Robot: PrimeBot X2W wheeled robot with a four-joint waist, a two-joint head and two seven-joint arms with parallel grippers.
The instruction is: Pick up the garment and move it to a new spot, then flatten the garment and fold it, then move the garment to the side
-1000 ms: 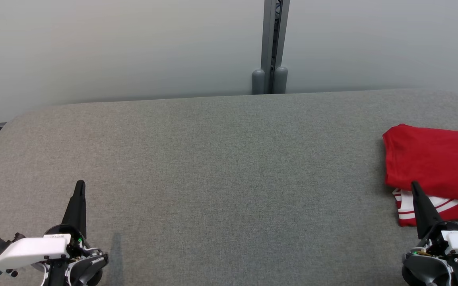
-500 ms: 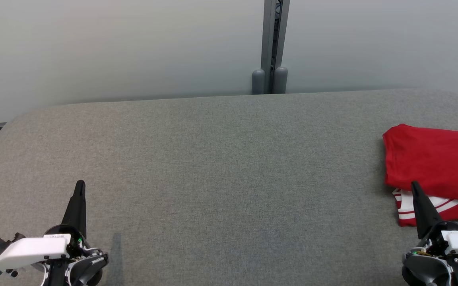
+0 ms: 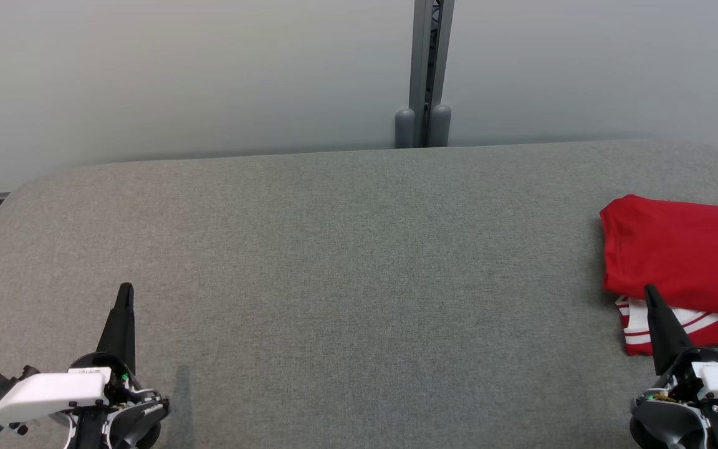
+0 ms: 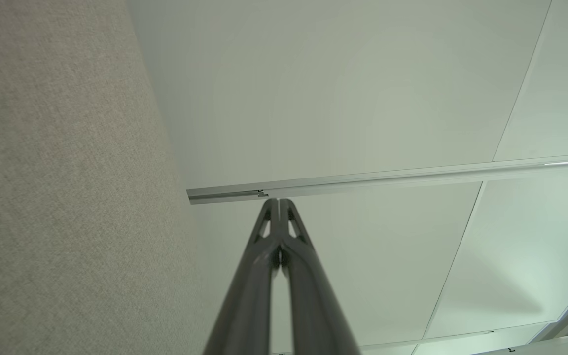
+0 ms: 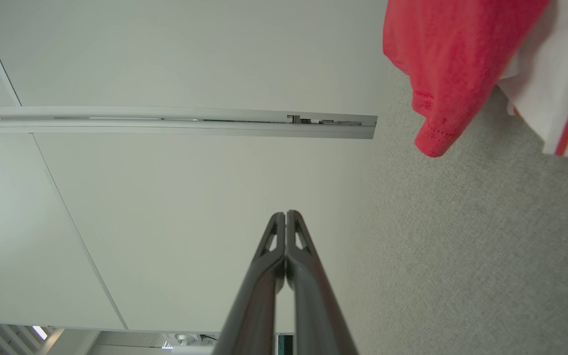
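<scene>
Nearest the robot, the left gripper with its two long dark fingers sits at the lower left above the grey woven-fabric table top. Its jaws are pressed tip to tip with nothing between them. The matching right gripper sits at the lower right, closed just as tightly and also empty. Both point away from the robot, towards the far wall, in what looks like a parked pose rather than a reach. With fingers closed and level, nothing can snag on the cloth. In the head view the right gripper's tip overlaps the near hem of the red garment with white striped trim. In the right wrist view, however, the cloth lies off to one side of the fingers, so the gripper appears to be beside it rather than touching it. The garment rests at the right edge of the table as a compact stack of layers, with the red panel on top and the striped trim showing beneath. This suggests it has been folded and set aside, leaving the middle of the table free. Beyond the table's rounded far edge stands a pale grey panelled wall, split by a grey metal post.
</scene>
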